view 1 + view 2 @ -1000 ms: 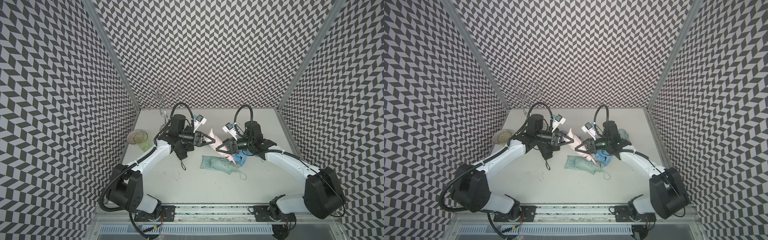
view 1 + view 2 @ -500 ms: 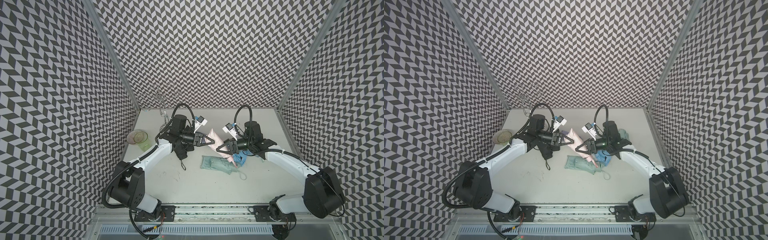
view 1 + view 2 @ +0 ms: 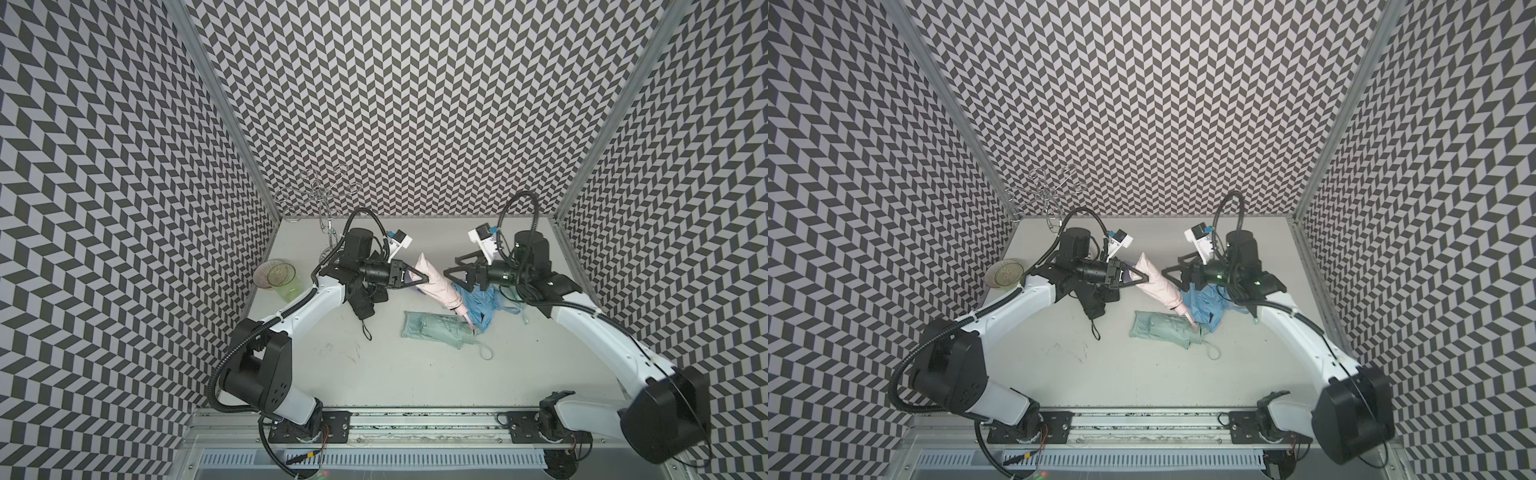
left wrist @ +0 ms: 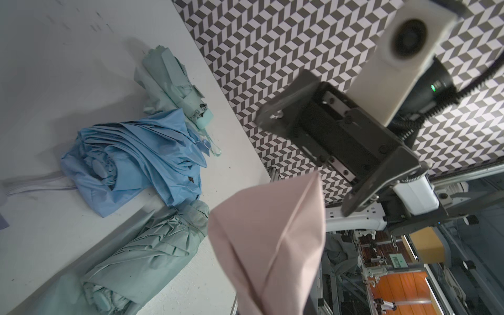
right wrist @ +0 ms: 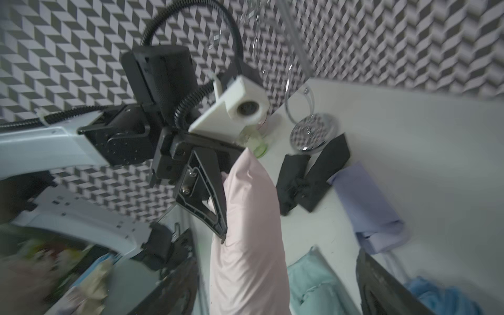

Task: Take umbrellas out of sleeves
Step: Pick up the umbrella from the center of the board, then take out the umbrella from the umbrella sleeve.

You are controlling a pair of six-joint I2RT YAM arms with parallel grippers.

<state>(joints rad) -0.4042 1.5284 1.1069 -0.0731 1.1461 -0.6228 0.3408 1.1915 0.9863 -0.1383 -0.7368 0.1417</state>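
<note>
— Fingers (image 5: 215,196) of the left gripper (image 3: 423,279) are pressed together on the pink sleeve (image 3: 438,284), pinching its smooth fabric near the upper end; agreed?
— Agreed; the right gripper (image 3: 451,266) stands just beside that sleeve with its jaws spread wide, gripping nothing.
— Where does the sleeve sit?
— Tilted, upper end lifted off the table (image 3: 374,374); its lower end reaches down to the light blue umbrella (image 3: 478,299) and the mint green umbrella (image 3: 432,338), which lie touching; a narrower pink tip pokes out there.
— And beneath the left arm?
— A black umbrella (image 3: 363,305) on the table; two clear plastic cups (image 3: 279,276) stand by the left wall.
</note>
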